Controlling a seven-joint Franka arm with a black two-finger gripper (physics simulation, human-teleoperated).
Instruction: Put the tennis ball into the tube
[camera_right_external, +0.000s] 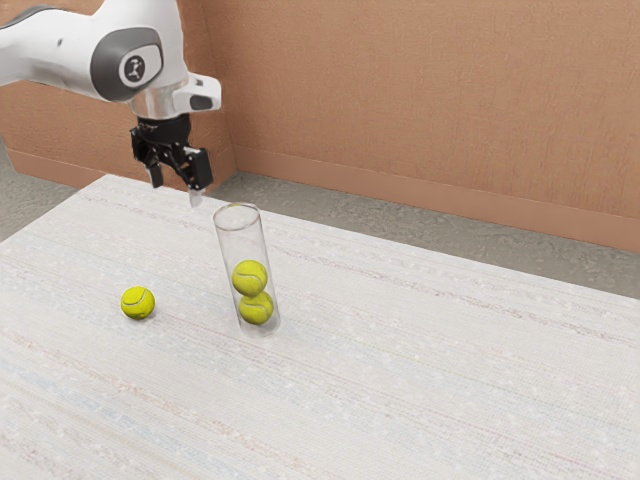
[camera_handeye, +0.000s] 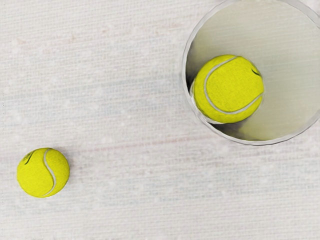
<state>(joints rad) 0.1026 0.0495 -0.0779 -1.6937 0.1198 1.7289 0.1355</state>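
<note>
My gripper (camera_right_external: 176, 187) hangs high above the table, up and to the exterior view's left of the tube, its two fingers apart with nothing between them. The clear tube (camera_right_external: 240, 241) stands upright with two yellow balls inside, an upper ball (camera_right_external: 250, 278) resting over a lower ball (camera_right_external: 256, 308). On the table beside the tube, to the exterior view's left, lies a loose tennis ball (camera_right_external: 138, 302). From the wrist, the tube's round mouth (camera_handeye: 185, 70) is open, with a ball (camera_handeye: 228, 90) visible down inside it; the loose tennis ball (camera_handeye: 43, 172) rests apart from the tube.
The light, streaked tabletop (camera_right_external: 420, 370) carries the tube and the balls. Behind its far edge are a grey floor (camera_right_external: 400, 245) and a brown-orange wall (camera_right_external: 430, 100).
</note>
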